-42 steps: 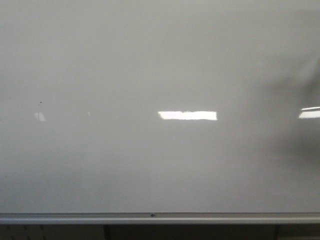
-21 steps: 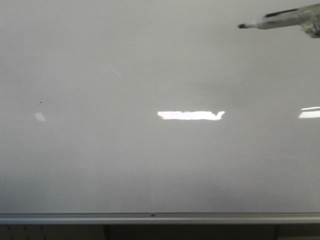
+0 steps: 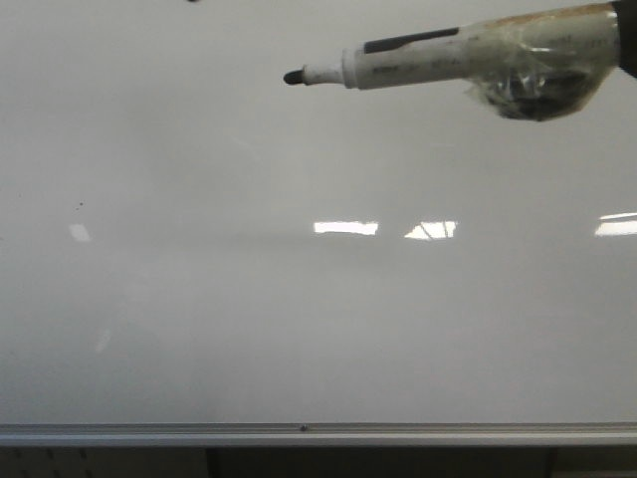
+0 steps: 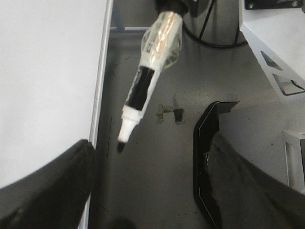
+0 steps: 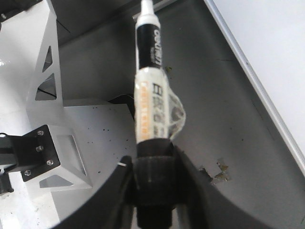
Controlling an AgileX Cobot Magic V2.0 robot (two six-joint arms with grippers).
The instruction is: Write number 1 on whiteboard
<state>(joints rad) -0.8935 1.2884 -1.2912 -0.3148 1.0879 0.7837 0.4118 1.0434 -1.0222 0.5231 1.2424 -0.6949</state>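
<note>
Marker (image 3: 438, 55) enters the front view from upper right, lying near-horizontal, uncapped dark tip pointing left; clear tape bulges round its rear half. Whether the tip touches the board — cannot tell.

Right gripper (image 5: 153, 179): jaws clamped round the marker's butt end, barrel projecting straight out from the fingers. Left gripper (image 4: 152, 191): dark fingers (image 4: 47, 191) spread wide apart, nothing between them.

Whiteboard (image 3: 249, 319) fills the front view — glossy, pale grey, unmarked apart from a tiny dark speck (image 3: 80, 206); ceiling lights reflected mid-height. Silver rail (image 3: 318, 434) along its bottom edge. Grey floor (image 4: 157, 157) below, seen from the wrists.
</note>
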